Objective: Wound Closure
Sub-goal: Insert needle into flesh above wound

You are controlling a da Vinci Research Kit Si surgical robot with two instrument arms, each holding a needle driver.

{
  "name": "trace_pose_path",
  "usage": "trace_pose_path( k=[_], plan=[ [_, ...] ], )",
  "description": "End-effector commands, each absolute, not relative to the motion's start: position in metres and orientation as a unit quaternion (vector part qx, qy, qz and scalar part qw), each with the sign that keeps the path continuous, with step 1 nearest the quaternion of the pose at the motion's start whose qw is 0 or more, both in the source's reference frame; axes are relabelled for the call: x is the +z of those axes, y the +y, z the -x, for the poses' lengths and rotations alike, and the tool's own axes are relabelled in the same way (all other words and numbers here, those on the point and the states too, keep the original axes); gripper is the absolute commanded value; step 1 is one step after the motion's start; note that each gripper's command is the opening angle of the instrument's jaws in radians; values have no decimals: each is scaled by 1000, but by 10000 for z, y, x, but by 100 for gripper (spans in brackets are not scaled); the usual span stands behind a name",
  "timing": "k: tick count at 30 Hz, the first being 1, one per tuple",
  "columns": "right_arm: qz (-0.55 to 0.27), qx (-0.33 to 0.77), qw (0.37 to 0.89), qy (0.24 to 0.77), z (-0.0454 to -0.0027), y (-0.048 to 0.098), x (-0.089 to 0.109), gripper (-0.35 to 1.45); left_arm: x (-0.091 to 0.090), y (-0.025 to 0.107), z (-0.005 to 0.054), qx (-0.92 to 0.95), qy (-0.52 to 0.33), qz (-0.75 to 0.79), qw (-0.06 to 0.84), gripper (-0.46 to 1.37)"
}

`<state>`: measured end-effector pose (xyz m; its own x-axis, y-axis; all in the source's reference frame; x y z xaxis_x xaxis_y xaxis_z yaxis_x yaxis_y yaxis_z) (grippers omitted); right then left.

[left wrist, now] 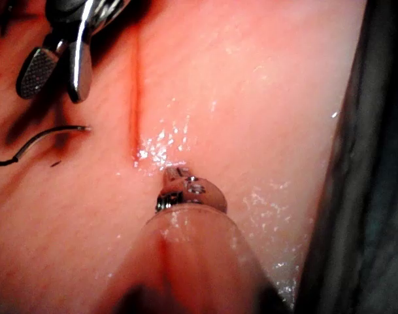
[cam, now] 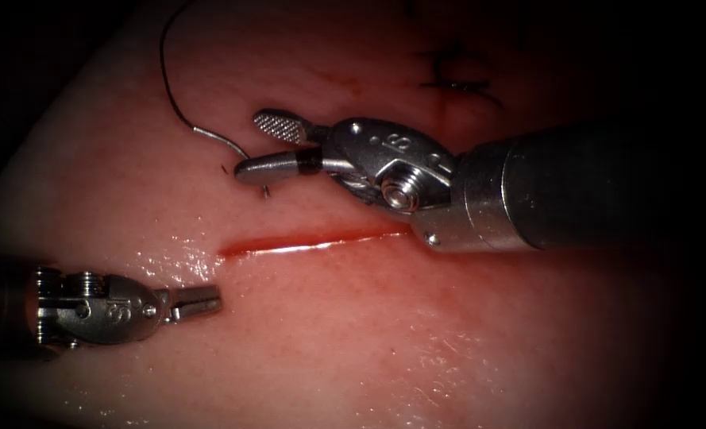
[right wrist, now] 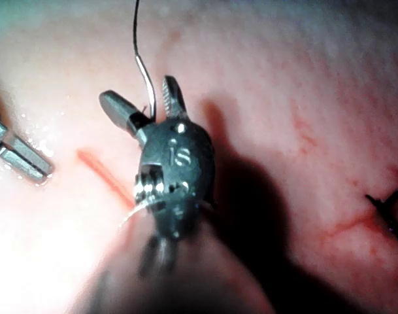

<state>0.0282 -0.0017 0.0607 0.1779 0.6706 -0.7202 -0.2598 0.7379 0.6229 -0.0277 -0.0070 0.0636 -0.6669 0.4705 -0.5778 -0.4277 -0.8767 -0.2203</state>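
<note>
Left tool (cam: pixel 198 302): jaws clenched, empty, on glistening tissue (cam: pixel 329 342) beside the cut's (cam: pixel 313 242) left end. Needle (cam: pixel 217 137) with thread (cam: pixel 166 71) lies above the cut, tip hidden. Right tool (cam: pixel 277 147): jaws released, holding nothing, marked "S".

Needle (cam: pixel 217 140), thread (cam: pixel 166 63) on tissue (cam: pixel 353 334)

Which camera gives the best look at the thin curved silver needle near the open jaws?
The endoscope view: the thin curved silver needle lies on the tissue above the cut, beside the right tool's open, empty jaws, trailing dark thread. The right wrist view shows it between those jaws; the left wrist view shows its end.
</note>
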Motion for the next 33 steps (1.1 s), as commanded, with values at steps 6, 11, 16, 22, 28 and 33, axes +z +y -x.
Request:
trace_pose_path(
  k=[6,11,16,22,28,33],
  plan=[
    [-183,312,745,560,-282,-17,607,95,635,-70,275,912,-35,327,245,-19],
    [-180,306,753,553,-284,-13,606,98,635,-70,275,912,-35,327,244,-18],
    [-149,286,795,514,-289,-12,608,98,635,-70,276,912,-35,327,244,-18],
    [-115,264,833,472,-295,-13,612,95,635,-71,276,911,-37,327,246,-17],
    [-82,245,862,436,-307,-20,614,88,635,-71,276,911,-37,328,246,-17],
    [-63,237,878,411,-316,-30,620,86,636,-72,277,912,-36,328,245,-18]
  ],
)
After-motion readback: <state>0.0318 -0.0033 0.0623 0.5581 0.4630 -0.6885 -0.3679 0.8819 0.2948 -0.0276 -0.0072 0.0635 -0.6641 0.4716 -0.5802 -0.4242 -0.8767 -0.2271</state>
